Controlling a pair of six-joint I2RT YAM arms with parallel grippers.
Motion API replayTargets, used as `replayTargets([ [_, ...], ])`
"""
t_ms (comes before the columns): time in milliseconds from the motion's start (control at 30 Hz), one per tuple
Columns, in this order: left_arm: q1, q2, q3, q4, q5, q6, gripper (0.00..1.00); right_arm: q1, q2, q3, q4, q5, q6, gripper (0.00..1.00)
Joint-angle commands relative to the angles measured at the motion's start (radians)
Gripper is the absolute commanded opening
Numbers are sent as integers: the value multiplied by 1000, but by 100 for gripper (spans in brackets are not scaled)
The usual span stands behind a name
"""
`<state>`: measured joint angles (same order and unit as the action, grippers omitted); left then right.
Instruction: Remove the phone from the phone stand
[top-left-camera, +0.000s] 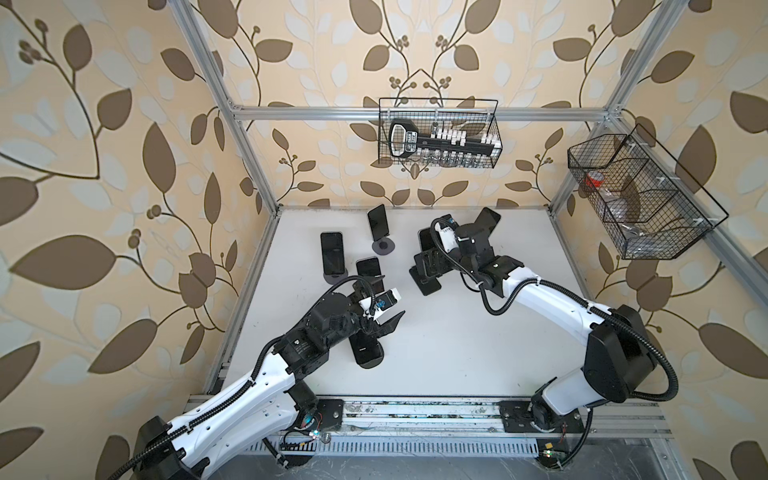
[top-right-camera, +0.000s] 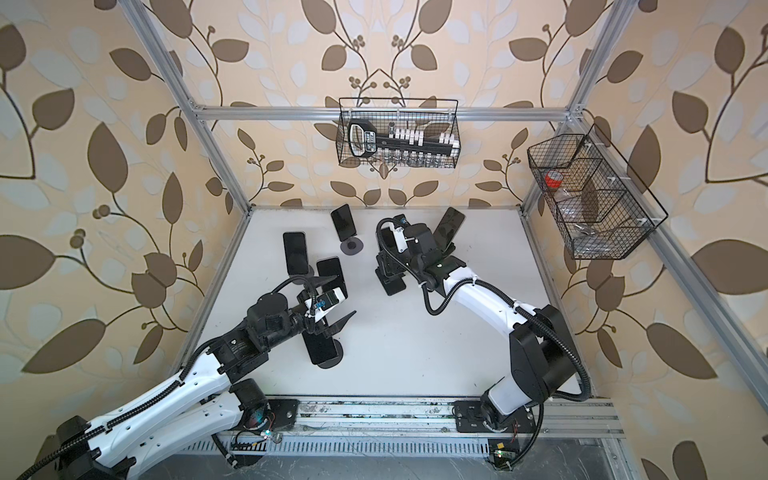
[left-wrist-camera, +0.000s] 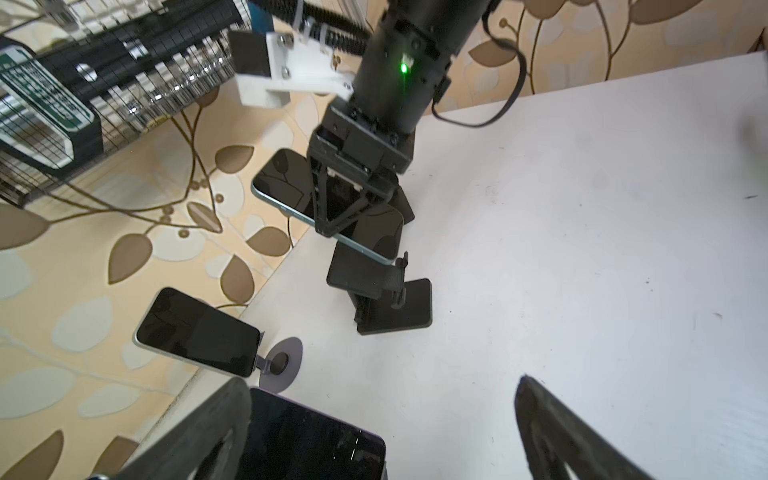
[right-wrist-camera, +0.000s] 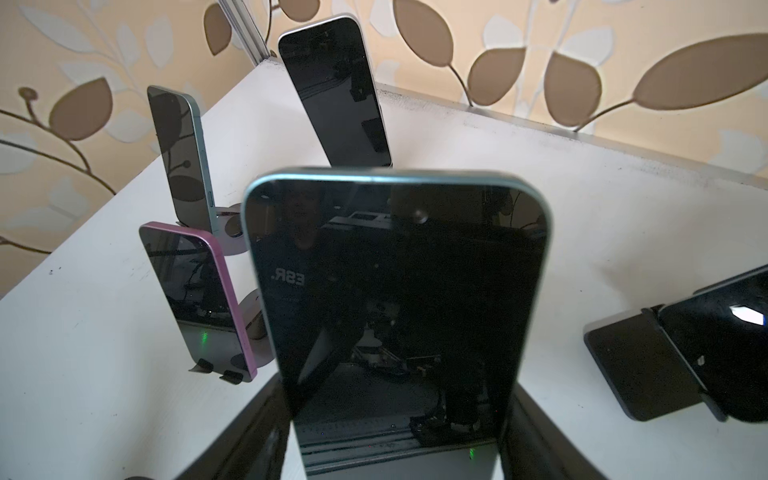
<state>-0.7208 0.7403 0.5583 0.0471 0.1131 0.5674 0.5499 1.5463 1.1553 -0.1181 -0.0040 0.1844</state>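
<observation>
Over on the left, the left gripper (top-right-camera: 347, 294) hangs above the table (top-left-camera: 457, 332) with its jaws spread wide. Further right, the right gripper (right-wrist-camera: 397, 424) pinches the phone (right-wrist-camera: 395, 270) by its long edges, tilted just above the black stand (left-wrist-camera: 365, 278); whether they touch, I cannot tell.

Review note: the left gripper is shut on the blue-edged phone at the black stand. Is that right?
No. It is the right gripper that is shut on the blue-edged phone at the black stand. The left gripper stands open. The left wrist view shows this.
</observation>
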Motion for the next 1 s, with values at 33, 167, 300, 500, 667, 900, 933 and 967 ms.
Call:
replayTargets([
  [33, -6, -43, 57, -36, 115, -27, 99, 6, -71, -41, 19, -7, 58, 69],
  [167, -6, -67, 60, -57, 144, -26, 99, 4, -117, -94, 20, 12, 67, 69],
  [300, -6, -39, 81, -48, 156, -14, 99, -9, -151, -93, -21, 42, 27, 69],
  [500, -6, 76, 191, -103, 237, -66, 99, -91, -203, -113, -46, 28, 21, 68],
  [667, -6, 193, 246, -12, 255, -158, 99, -145, -246, -160, -55, 10, 35, 67],
  [900, -7, 411, 395, 89, 274, -161, 99, -214, -315, -235, -96, -24, 31, 67],
  [933, -6, 441, 409, 118, 277, -172, 99, -227, -324, -245, -105, -38, 25, 67],
  [967, -6, 470, 423, 144, 287, -180, 99, -238, -333, -254, -115, -46, 19, 67],
])
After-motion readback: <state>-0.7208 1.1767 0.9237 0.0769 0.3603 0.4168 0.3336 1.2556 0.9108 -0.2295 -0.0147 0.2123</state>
